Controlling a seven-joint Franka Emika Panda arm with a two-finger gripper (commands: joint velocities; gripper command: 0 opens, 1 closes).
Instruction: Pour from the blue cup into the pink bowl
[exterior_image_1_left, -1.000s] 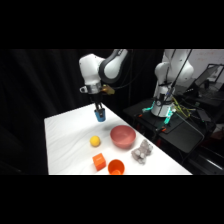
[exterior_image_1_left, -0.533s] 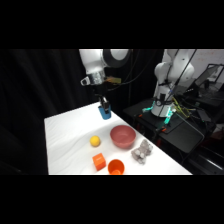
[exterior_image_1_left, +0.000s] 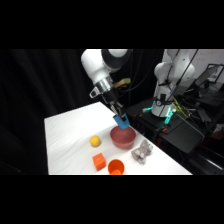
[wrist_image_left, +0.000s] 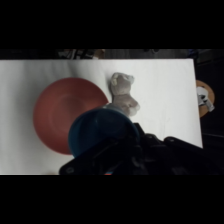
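Holding the cup (exterior_image_1_left: 121, 120) clamped in my pincer (exterior_image_1_left: 119, 114), I have it hanging at the bowl's (exterior_image_1_left: 123, 138) near rim. I'd tip slowly toward the bowl's middle, below and just ahead, keeping clear of the toy (wrist_image_left: 122, 94) beside it.

The blue cup (wrist_image_left: 102, 131) hides part of the pink bowl (wrist_image_left: 57, 112).

on the white tabletop (exterior_image_1_left: 70, 135) sit a yellow ball (exterior_image_1_left: 95, 141), an orange block (exterior_image_1_left: 99, 161), an orange cup (exterior_image_1_left: 115, 167) and a grey stuffed toy (exterior_image_1_left: 141, 151).
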